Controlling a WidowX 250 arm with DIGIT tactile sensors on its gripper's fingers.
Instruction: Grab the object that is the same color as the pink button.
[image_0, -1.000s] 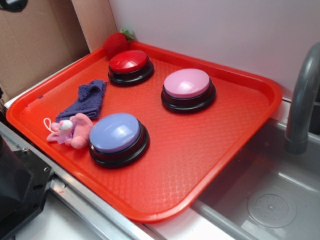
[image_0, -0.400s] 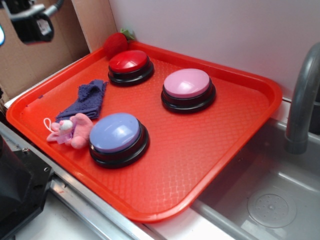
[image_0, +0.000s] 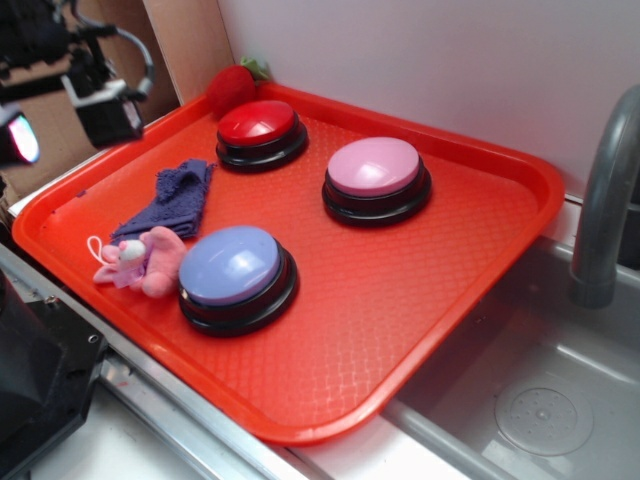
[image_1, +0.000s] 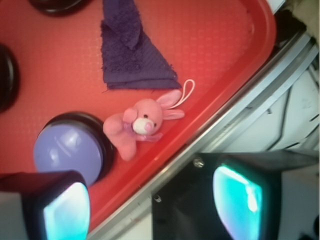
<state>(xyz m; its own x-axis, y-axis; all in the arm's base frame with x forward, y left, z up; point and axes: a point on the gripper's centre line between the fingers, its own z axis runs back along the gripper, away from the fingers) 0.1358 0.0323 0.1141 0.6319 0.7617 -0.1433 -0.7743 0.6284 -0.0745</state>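
Note:
The small pink plush bunny with a white face and loop string lies on the red tray near its left front rim, between the purple-blue cloth and the lavender-blue button. The pink button stands at the tray's back middle. My gripper hangs high at the upper left, above the tray's left edge, open and empty. In the wrist view the bunny lies well ahead of my gripper, whose pads stand wide apart.
A red button and a red strawberry sit at the tray's back left. A grey faucet and sink are on the right. Cardboard stands behind on the left. A metal rail runs along the tray's front.
My gripper has come into view from the upper left corner and moved down and to the right. The things on the tray have not moved.

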